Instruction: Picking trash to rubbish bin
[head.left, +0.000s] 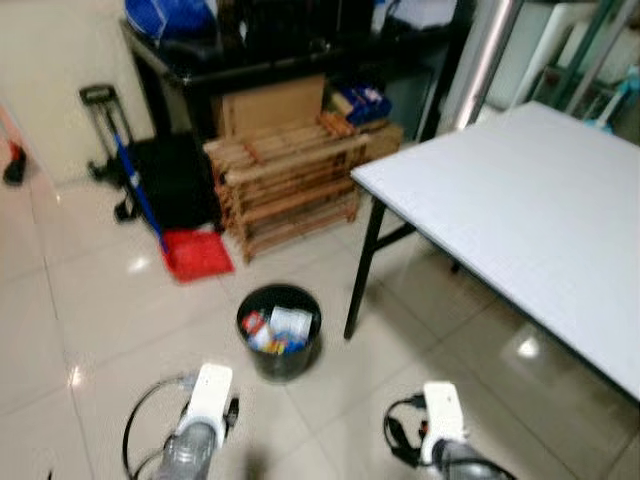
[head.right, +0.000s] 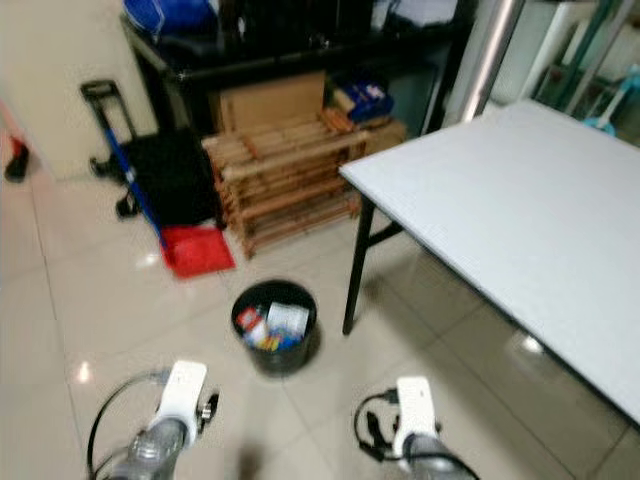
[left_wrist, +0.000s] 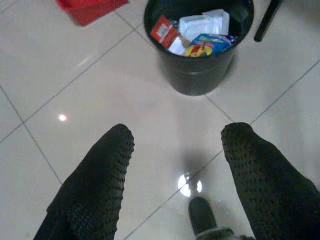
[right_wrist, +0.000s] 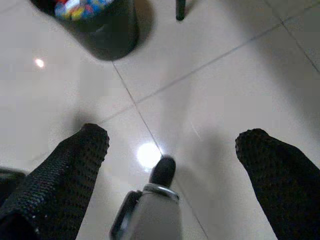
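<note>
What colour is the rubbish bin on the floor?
Black. The rubbish bin shows best in the left wrist view, with trash packets inside.

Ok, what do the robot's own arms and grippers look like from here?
Both arms are silver with a white block at the wrist and looping black cables. The left gripper and right gripper each have two long black fingers with a dotted, knobbly texture.
</note>
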